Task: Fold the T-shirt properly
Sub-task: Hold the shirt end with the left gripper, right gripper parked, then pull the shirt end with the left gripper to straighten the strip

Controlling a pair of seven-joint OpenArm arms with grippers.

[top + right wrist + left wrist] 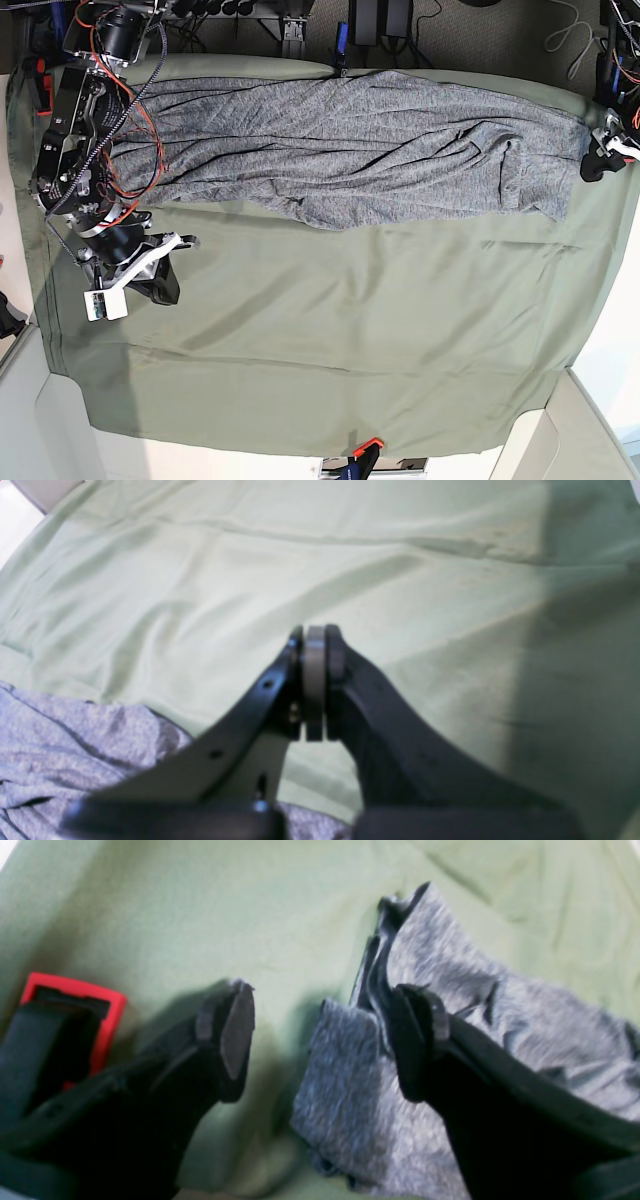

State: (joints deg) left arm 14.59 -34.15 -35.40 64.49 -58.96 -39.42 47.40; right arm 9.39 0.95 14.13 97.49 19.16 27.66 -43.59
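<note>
The heather-grey T-shirt (340,150) lies stretched in a long wrinkled band across the far side of the table. My left gripper (598,160) is at the shirt's right end. In the left wrist view it (322,1035) is open, with one finger (412,1045) over the shirt's dark-hemmed corner (350,1080) and the other finger (235,1030) over bare cloth. My right gripper (160,285) is over the cloth just below the shirt's left end. In the right wrist view it (314,680) is shut with nothing held, and the shirt (75,745) lies at the lower left.
The olive-green table cloth (330,330) covers the table and is creased. A red clamp (75,1010) sits by the left gripper. Another red clamp (365,445) grips the near edge, and a blue one (342,40) the far edge. Cables and the arm bases stand at the far corners.
</note>
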